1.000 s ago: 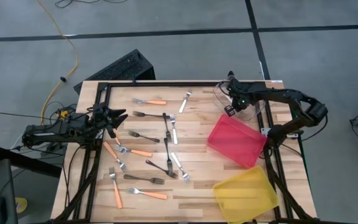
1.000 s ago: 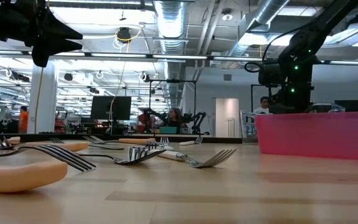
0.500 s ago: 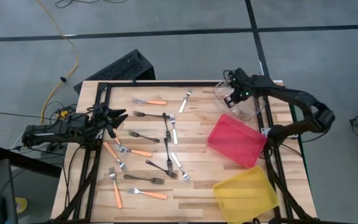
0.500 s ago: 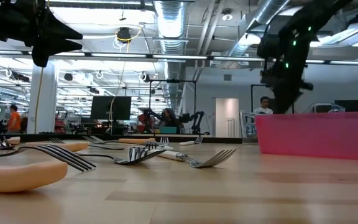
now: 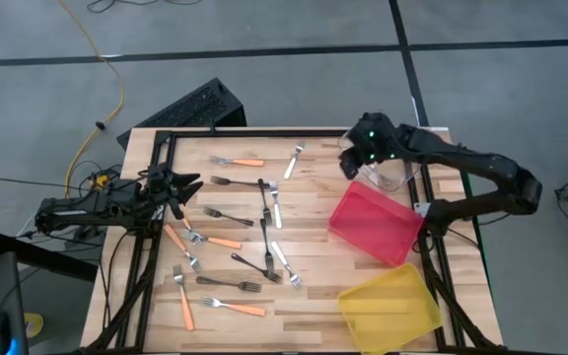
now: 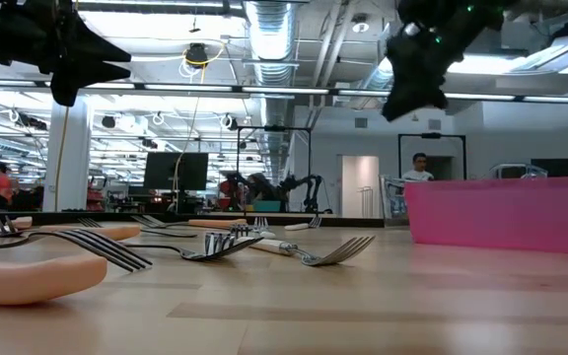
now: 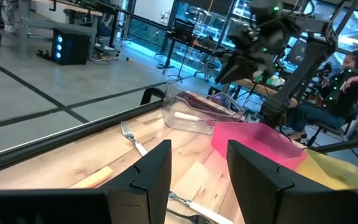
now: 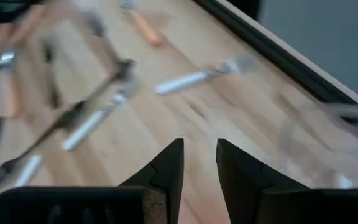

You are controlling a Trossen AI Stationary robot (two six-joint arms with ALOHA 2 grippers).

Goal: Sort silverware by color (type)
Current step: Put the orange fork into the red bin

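Several forks lie flat on the wooden table (image 5: 304, 296), left of its middle: orange-handled ones (image 5: 237, 161), black ones (image 5: 235, 182) and pale ones (image 5: 294, 161). One pale fork (image 7: 188, 116) lies inside the clear bin (image 7: 197, 111). My right gripper (image 5: 351, 163) hangs high above the table beside the clear bin (image 5: 390, 176), tilted down toward the forks. Its fingers are open (image 8: 199, 163) with nothing between them. My left gripper (image 5: 193, 183) waits at the left edge, level, open (image 7: 197, 168) and empty.
A red bin (image 5: 373, 225) stands tilted at the right, with a yellow bin (image 5: 390, 304) nearer the front edge. A black metal frame (image 5: 264, 132) runs along the table's far edge and sides. Bare wood shows between the forks and the bins.
My right gripper has risen from low over the clear bin and swung toward the table's left, its fingers tipping from steeply down to a slant toward the forks. The left arm and the forks have kept still.
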